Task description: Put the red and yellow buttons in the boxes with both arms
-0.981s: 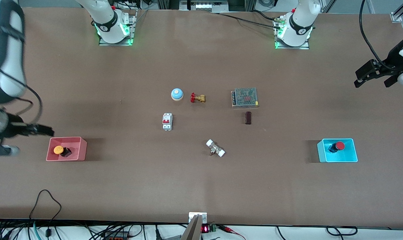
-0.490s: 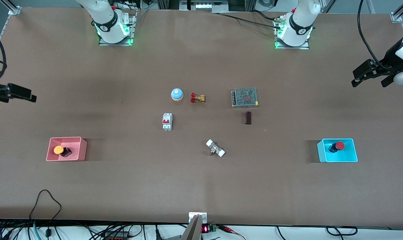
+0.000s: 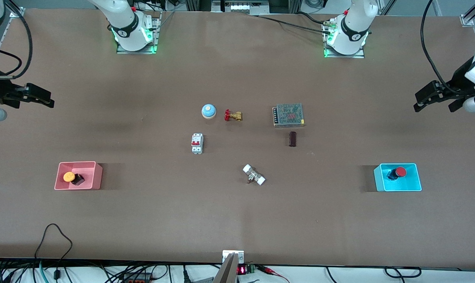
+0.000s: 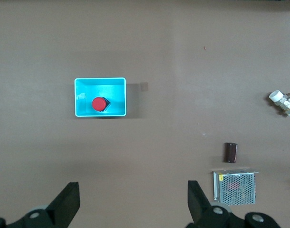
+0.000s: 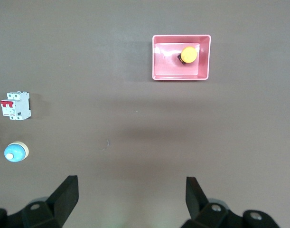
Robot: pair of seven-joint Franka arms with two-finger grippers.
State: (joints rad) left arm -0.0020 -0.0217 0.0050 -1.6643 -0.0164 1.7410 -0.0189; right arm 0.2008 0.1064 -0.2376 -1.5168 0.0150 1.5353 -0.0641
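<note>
Btns [image 3: 69, 177] [image 3: 400, 171] in boxes [image 3: 97, 175] [image 3: 417, 181]; grippers [image 3: 44, 100] [image 3: 423, 100] well apart (both open).

The right end effector [image 3: 45, 100] has moved most. A second ago it hung low just beside the pink box [image 3: 78, 175], at the edge of the surface at the right arm's end, with the arm's white links filling that corner of the front view. Half a second ago it had lifted away toward the bases' edge — now it sits over that same end edge, a little farther in over the surface, fingers spread wide and empty.

The left end effector [image 3: 423, 101] has drifted only slightly over the edge at the left arm's end, sinking a touch in the front view — still wide open.
</note>
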